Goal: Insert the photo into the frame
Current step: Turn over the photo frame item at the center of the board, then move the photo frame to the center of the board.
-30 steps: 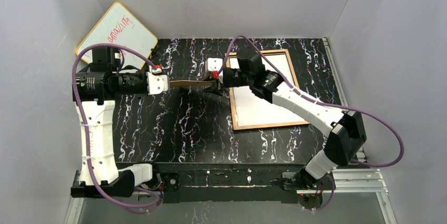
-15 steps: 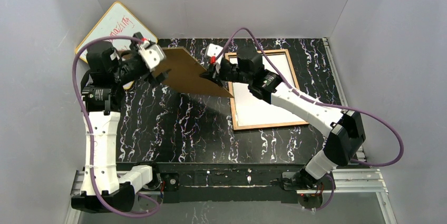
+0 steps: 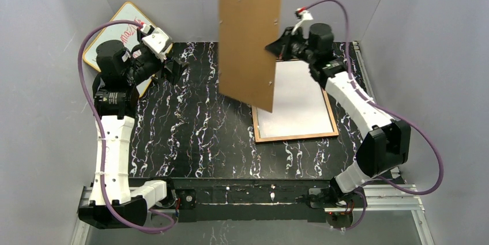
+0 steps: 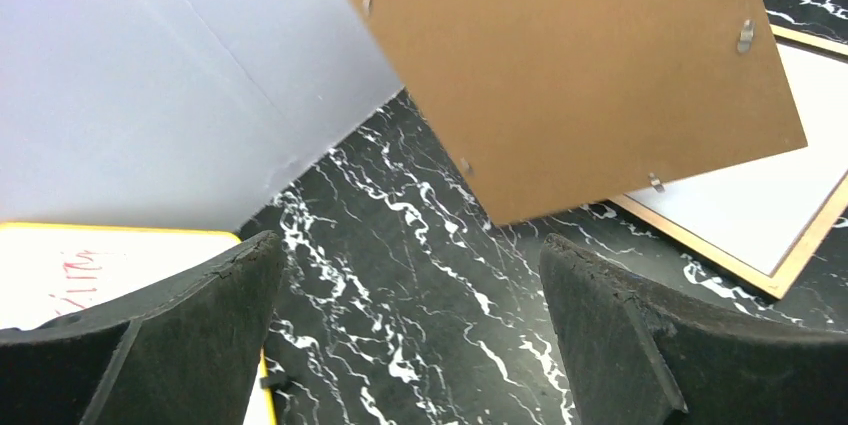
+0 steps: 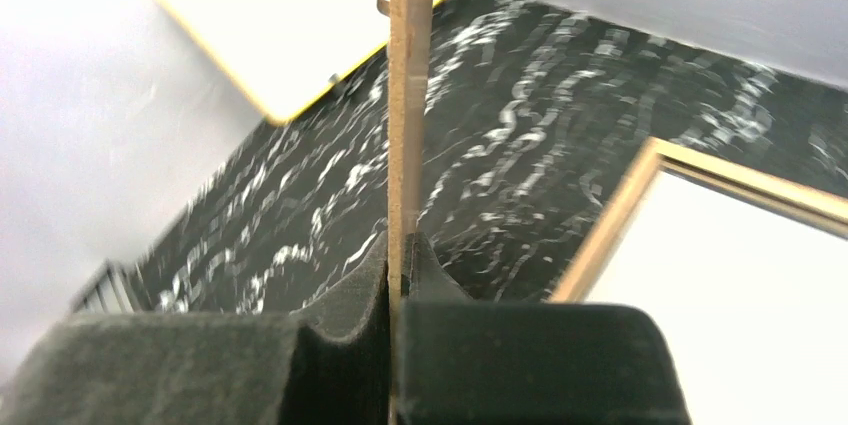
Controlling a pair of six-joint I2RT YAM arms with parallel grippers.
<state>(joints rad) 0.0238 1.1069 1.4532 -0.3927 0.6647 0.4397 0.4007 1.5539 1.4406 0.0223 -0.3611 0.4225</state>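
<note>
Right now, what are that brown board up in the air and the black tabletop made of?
The flat brown rectangular board looks like matte hardboard: uniform brown face, thin edge, small metal clips. The black white-veined tabletop looks like marble, possibly only a printed laminate.

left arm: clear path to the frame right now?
Probably not: the backing panel, clamped in the right gripper, hangs between the open left gripper and the frame.

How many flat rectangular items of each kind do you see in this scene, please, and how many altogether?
Brown rectangular hardboard backing panel: 1
Thin rectangular wood-coloured picture frame: 1
White rectangular paper sheet inside the frame: 1
Yellow-edged rectangular whiteboard with red writing: 1
Total: 4
</note>
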